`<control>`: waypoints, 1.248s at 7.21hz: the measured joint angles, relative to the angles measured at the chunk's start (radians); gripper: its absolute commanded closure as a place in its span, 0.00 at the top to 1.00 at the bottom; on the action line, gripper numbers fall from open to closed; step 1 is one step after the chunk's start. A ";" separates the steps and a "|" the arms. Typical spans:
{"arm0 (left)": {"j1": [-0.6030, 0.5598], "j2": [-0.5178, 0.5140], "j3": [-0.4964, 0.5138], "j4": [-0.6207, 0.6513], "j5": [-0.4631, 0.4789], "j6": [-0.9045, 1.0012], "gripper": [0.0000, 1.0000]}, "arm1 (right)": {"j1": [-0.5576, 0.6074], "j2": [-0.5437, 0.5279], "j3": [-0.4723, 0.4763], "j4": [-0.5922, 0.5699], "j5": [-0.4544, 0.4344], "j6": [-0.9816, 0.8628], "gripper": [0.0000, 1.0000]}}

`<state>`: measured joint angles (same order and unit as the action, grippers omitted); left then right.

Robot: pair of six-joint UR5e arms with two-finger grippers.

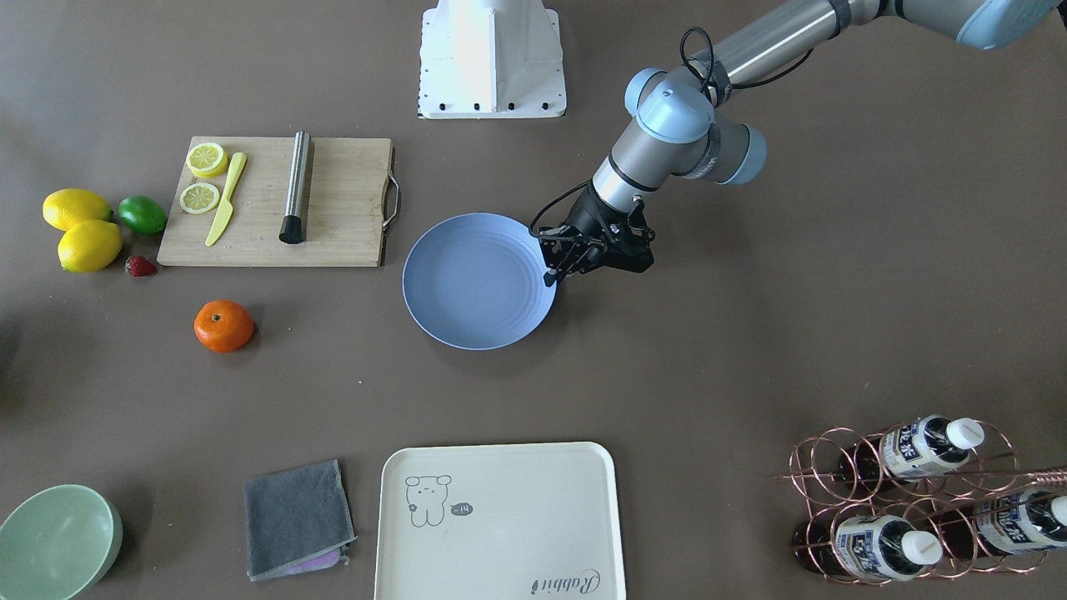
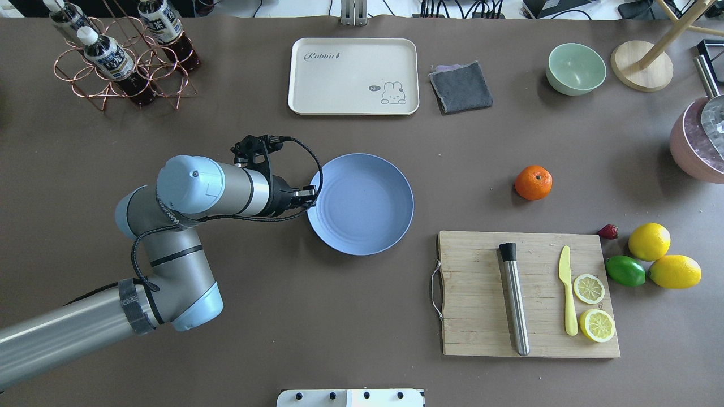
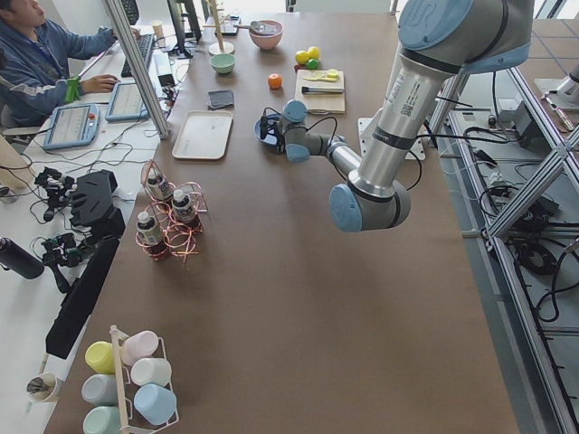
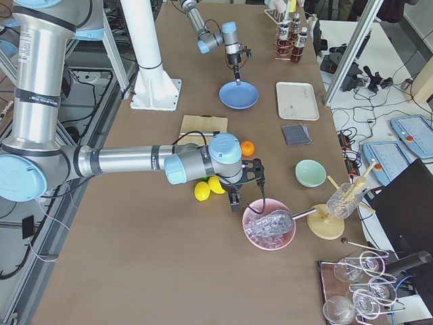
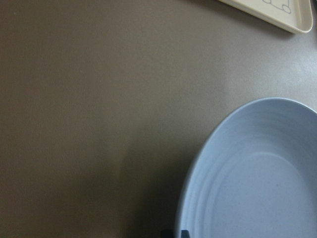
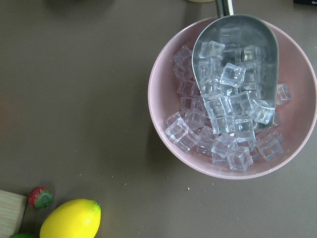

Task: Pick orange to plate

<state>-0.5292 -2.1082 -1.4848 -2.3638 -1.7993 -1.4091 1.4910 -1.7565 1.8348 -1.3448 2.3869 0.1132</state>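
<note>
The orange (image 1: 223, 325) lies alone on the brown table, well apart from the pale-blue plate (image 1: 479, 283), which is bare. In the overhead view the orange (image 2: 533, 182) is to the right of the plate (image 2: 362, 203). My left gripper (image 1: 550, 275) points down at the plate's rim, its fingers closed together across that rim. The left wrist view shows the plate (image 5: 257, 183) with dark fingertips at the bottom edge. My right gripper (image 4: 247, 191) hangs over a pink bowl, and it is open.
A cutting board (image 2: 526, 294) holds a metal tube, a yellow knife and lemon slices. Lemons (image 2: 649, 241), a lime (image 2: 625, 271) and a strawberry (image 2: 608, 231) lie beside it. A cream tray (image 2: 353, 76), grey cloth (image 2: 461, 86), green bowl (image 2: 576, 68), bottle rack (image 2: 121, 56) and ice-filled pink bowl (image 6: 163, 99) stand around.
</note>
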 measured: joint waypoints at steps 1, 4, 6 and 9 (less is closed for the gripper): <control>-0.004 0.003 -0.002 -0.003 0.000 0.003 0.98 | 0.000 0.003 0.001 0.002 0.000 -0.001 1.00; -0.190 0.056 -0.045 -0.001 -0.202 0.034 0.98 | -0.023 0.075 0.001 0.001 0.001 0.114 1.00; -0.419 0.171 -0.075 -0.001 -0.446 0.232 0.98 | -0.121 0.162 0.001 -0.004 -0.038 0.291 1.00; -0.746 0.345 -0.086 0.143 -0.686 0.731 0.98 | -0.341 0.319 -0.015 -0.025 -0.180 0.579 1.00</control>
<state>-1.2757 -1.7634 -1.5711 -2.2210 -2.4848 -0.6777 1.1504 -1.4379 1.8197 -1.3701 2.2066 0.6918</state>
